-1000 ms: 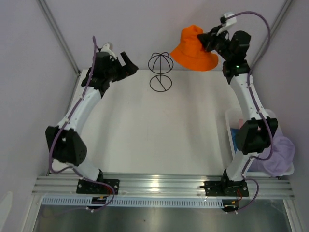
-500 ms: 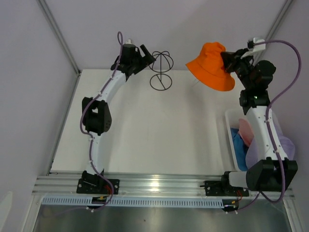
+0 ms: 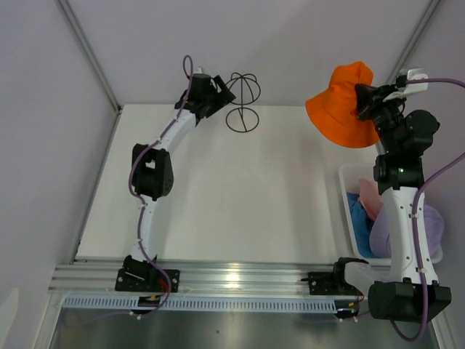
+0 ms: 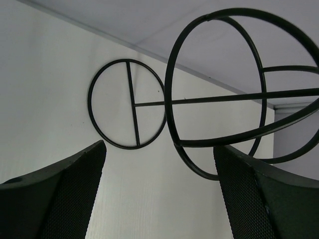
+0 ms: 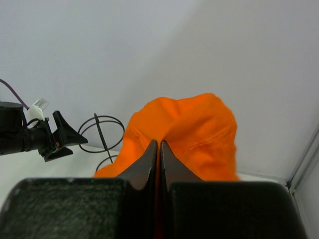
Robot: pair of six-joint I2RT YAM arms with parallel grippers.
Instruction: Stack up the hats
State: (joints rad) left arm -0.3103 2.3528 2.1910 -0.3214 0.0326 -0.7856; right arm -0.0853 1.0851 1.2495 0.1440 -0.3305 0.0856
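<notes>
**Entry: orange hat aloft, three hats in the basket**

Top external view. A white table (image 3: 240, 196) is enclosed by pale walls (image 3: 43, 145), with an aluminium rail (image 3: 240, 280) along the near edge. A black wire hat stand (image 3: 242, 102) is set at the far edge. The left gripper (image 3: 221, 91) is held just beside its dome. An orange fabric bucket hat (image 3: 341, 109) is held up over the far right corner by the right gripper (image 3: 361, 98), well apart from the stand. A white slotted plastic basket (image 3: 347, 211) on the right is largely covered by the right arm. In it a pink hat (image 3: 369, 195) and a blue hat (image 3: 357, 214) are only partly seen, and a pale purple hat (image 3: 429, 225) is draped over its outer side.

Left wrist view. The jaws are spread wide and nothing is held. The stand's dome is cut off at the right.

Right wrist view. The jaws are pressed together on a fold of orange fabric. The hat's lower brim is hidden behind the fingers.
</notes>
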